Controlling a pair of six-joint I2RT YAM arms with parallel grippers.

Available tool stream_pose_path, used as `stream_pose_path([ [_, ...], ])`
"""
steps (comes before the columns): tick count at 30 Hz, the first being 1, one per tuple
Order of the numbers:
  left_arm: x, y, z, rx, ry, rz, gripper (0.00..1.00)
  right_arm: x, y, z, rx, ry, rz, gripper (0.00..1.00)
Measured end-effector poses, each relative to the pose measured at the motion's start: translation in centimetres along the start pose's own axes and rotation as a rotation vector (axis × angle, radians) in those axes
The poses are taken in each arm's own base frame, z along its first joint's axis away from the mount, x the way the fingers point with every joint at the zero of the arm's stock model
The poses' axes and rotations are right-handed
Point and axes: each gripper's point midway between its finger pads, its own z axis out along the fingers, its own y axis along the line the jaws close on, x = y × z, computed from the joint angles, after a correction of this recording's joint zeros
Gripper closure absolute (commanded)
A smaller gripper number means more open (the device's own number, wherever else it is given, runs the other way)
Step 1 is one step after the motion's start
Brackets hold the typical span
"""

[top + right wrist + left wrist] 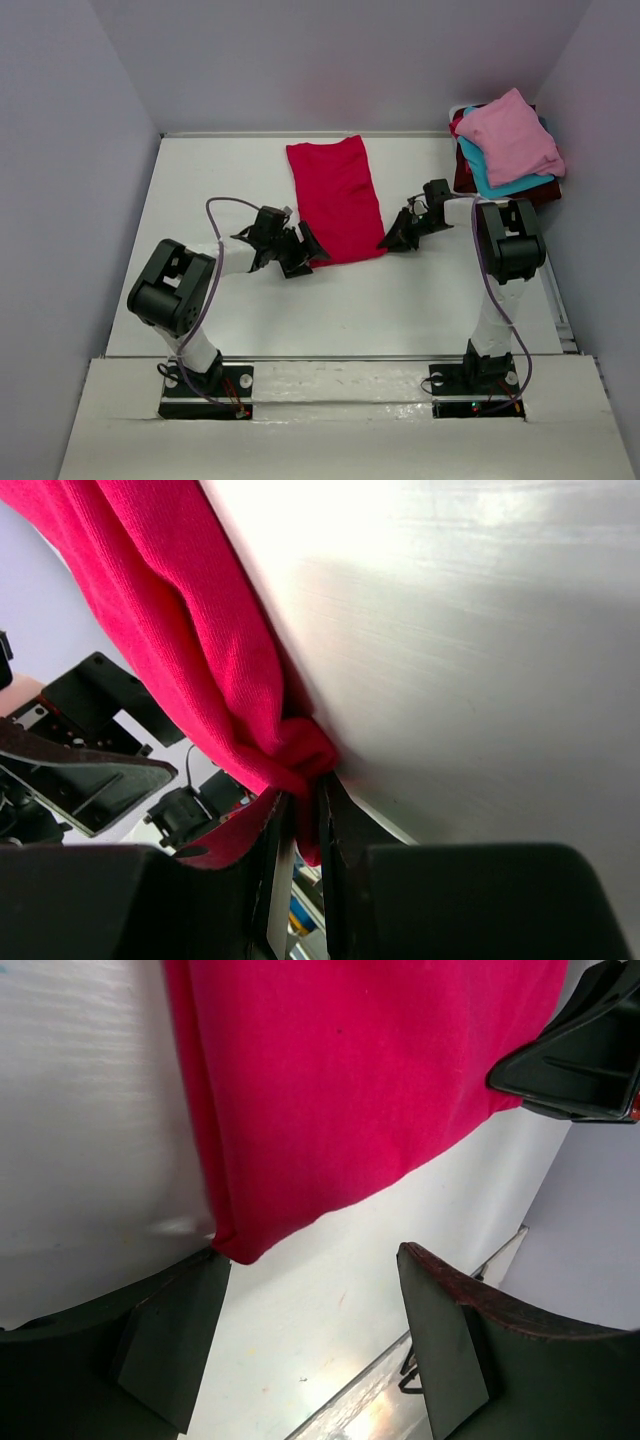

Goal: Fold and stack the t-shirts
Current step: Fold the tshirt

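One crimson-red t-shirt [335,200] on the surface [400,300], right end effector [303,815] grasping its corner, left end effector [310,1260] released, another corner just ahead.

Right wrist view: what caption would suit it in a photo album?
The right gripper shut on a bunched edge of the crimson t-shirt lying on the white table.

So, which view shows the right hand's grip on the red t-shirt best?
The right wrist view: close up, the right hand pinches a red t-shirt corner. The top view shows it small; the left wrist view, only the hand's outside.
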Motion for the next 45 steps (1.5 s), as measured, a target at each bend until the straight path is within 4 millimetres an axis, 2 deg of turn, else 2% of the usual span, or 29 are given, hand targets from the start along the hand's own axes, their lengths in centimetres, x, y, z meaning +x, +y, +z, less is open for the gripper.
stream_pose_path([
  [10, -2.2, 0.8, -0.3, -0.014, -0.025, 0.002, 0.16, -0.2, 0.1, 0.0, 0.002, 0.001, 0.002, 0.81],
  [14, -2.2, 0.8, -0.2, -0.013, -0.018, 0.015, 0.18, -0.1, 0.1, 0.0, 0.002, 0.001, 0.002, 0.81],
  [21, -2.0, 1.2, -0.2, -0.01, -0.011, 0.029, 0.3, -0.1, 0.1, 0.0, 0.002, 0.001, 0.002, 0.81],
  [27, -1.7, 1.8, -0.2, -0.002, -0.019, 0.03, 0.36, -0.2, 0.1, 0.0, 0.002, 0.001, 0.002, 0.81],
  [33, -1.6, 2.0, -0.2, 0.005, -0.028, 0.032, 0.39, -0.2, 0.1, 0.0, 0.002, 0.0, 0.002, 0.81],
  [45, -1.5, 1.8, 0.6, 0.018, 0.011, 0.014, 0.38, -0.2, 0.1, 0.0, 0.001, 0.001, 0.001, 0.81],
])
